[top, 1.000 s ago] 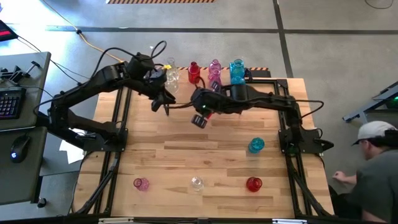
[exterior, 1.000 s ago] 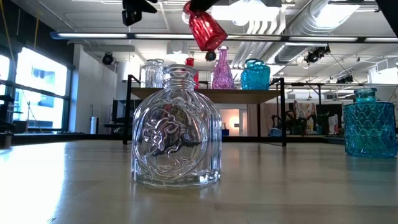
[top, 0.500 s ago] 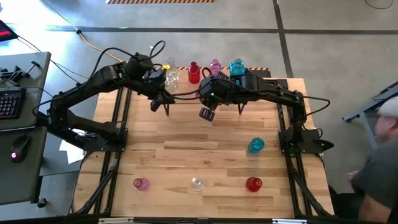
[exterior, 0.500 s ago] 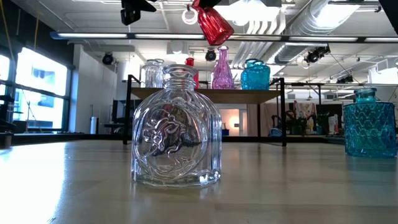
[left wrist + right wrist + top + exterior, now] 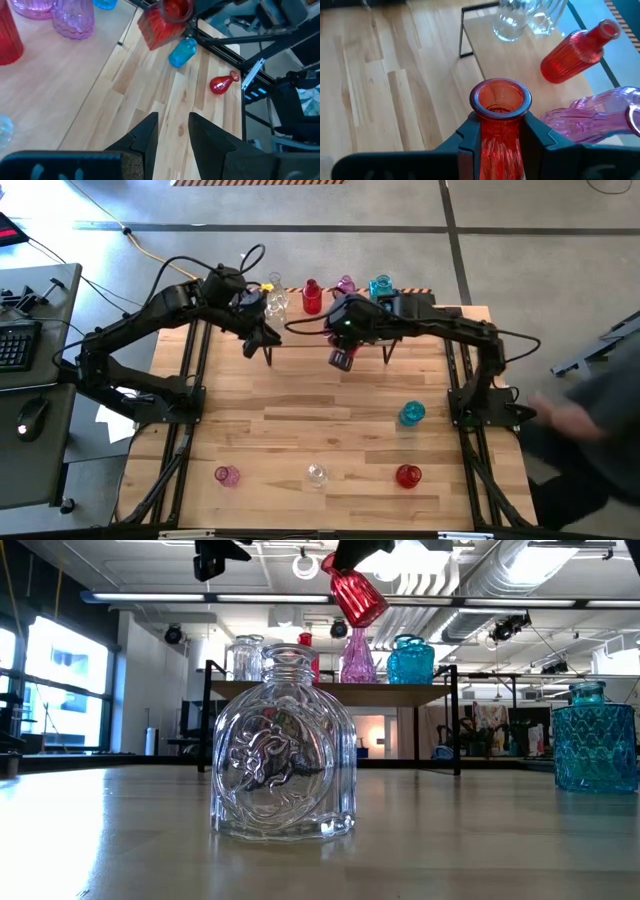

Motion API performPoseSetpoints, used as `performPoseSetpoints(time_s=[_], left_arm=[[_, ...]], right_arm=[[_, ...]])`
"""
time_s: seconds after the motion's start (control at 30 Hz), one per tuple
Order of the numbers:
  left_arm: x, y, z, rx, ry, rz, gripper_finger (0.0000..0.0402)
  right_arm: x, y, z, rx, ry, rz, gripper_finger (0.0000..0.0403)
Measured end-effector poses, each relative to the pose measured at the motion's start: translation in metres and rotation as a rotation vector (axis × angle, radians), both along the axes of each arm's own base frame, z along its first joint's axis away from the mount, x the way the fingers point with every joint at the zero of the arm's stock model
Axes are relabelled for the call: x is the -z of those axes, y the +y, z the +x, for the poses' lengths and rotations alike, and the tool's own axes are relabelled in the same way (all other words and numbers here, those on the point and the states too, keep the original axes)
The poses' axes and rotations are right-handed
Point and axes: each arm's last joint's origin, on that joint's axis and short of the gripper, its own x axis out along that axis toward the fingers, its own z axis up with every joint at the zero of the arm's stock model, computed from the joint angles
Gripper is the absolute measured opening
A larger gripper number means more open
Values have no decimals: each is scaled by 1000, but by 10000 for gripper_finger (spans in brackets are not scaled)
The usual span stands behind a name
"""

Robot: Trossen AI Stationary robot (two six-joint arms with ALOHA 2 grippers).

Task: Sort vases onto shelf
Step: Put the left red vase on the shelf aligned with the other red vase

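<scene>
While a clear vase (image 5: pixel 283 745) stands closest at the worktop's (image 5: pixel 300 430) front edge between a pink vase (image 5: pixel 227 475) and a red vase (image 5: pixel 407 476), a blue vase (image 5: pixel 412 414) sits farther in toward the right. Beyond them, the right claw (image 5: pixel 342 352) clamps a ribbed red vase (image 5: pixel 499 125) by its neck, tilted in the air just before the shelf (image 5: pixel 340 693). The left claw (image 5: pixel 172 132) hovers near the shelf's left end, empty, its fingers slightly parted. On the shelf stand clear, red, pink and blue vases (image 5: pixel 380 288).
</scene>
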Motion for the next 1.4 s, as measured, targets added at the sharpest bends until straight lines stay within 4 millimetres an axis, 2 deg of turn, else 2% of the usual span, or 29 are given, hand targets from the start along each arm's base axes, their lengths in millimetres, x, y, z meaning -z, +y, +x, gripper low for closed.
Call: performPoseSetpoints(time_s=[0.33,0.6,0.93,1.17,1.4], left_arm=[[2,11,0,-62,6,-25,99],[2,17,-3,-110,6,-55,99],[2,17,-3,-113,7,-57,99],[2,17,-4,-114,8,-57,99],[2,17,-4,-114,8,-56,99]], right_arm=[[10,-2,-46,17,-233,44,67],[30,1,-62,2,-444,22,67],[67,0,-50,33,-627,-57,67],[77,-3,-48,103,-687,-147,67],[91,-2,-29,129,-706,-175,67]])
